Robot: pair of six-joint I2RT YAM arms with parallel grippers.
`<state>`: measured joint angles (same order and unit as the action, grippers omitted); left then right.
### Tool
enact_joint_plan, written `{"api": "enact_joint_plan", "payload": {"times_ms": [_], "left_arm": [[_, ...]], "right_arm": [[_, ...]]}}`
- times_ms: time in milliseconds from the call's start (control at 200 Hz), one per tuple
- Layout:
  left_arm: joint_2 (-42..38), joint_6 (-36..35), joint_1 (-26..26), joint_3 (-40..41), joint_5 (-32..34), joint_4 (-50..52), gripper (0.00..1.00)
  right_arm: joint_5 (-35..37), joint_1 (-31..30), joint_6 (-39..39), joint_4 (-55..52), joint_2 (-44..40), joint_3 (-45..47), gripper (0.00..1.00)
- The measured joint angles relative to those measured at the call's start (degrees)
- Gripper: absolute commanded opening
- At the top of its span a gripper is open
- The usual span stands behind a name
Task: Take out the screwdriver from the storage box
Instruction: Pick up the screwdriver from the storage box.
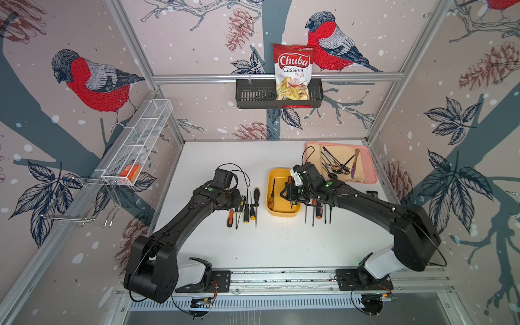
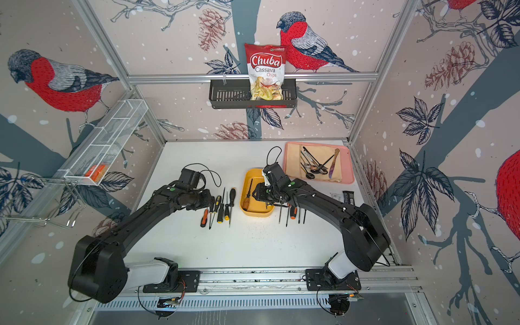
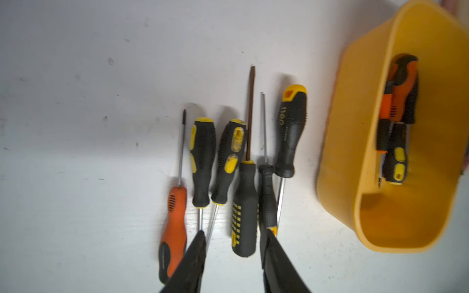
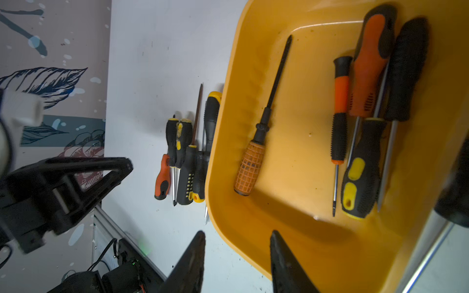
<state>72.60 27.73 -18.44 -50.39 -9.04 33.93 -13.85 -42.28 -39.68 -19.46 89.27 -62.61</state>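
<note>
The yellow storage box (image 1: 268, 183) (image 2: 243, 187) (image 4: 228, 101) stands mid-table. An orange mesh-handled screwdriver (image 1: 271, 198) (image 4: 256, 149) lies in its left half. Several more screwdrivers (image 4: 360, 175) (image 3: 398, 114) lie along its right side. My right gripper (image 1: 284, 194) (image 4: 237, 232) hovers open over the box's near corner with nothing between its fingers. My left gripper (image 1: 240, 200) (image 3: 234, 232) is open just above a row of screwdrivers (image 1: 244, 211) (image 3: 245, 208) lying on the table left of the box. A black handle with yellow squares lies under the gap, not gripped.
More screwdrivers (image 1: 318, 212) lie right of the box, partly under my right arm. A pink tray (image 1: 370, 168) of cutlery sits at the back right. A black basket (image 1: 253, 97) holding a chips bag (image 1: 292, 70) hangs on the back wall, and a wire shelf (image 1: 140, 135) on the left wall.
</note>
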Motion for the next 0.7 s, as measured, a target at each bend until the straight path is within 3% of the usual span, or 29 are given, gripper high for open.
{"api": "enact_joint_plan", "payload": {"times_ms": [405,700], "left_arm": [[-8.3,2.0,-4.7,2.8,-12.0,-2.4,0.46],[-10.4,2.0,-5.4,4.3,-14.1,-2.8,0.46]], "right_arm": [[2.1,-0.3,-3.9,-4.9,12.7,-9.6,0.46],[2.4,-2.9,-4.2,-6.9,23.4,-18.3,0.46]]}}
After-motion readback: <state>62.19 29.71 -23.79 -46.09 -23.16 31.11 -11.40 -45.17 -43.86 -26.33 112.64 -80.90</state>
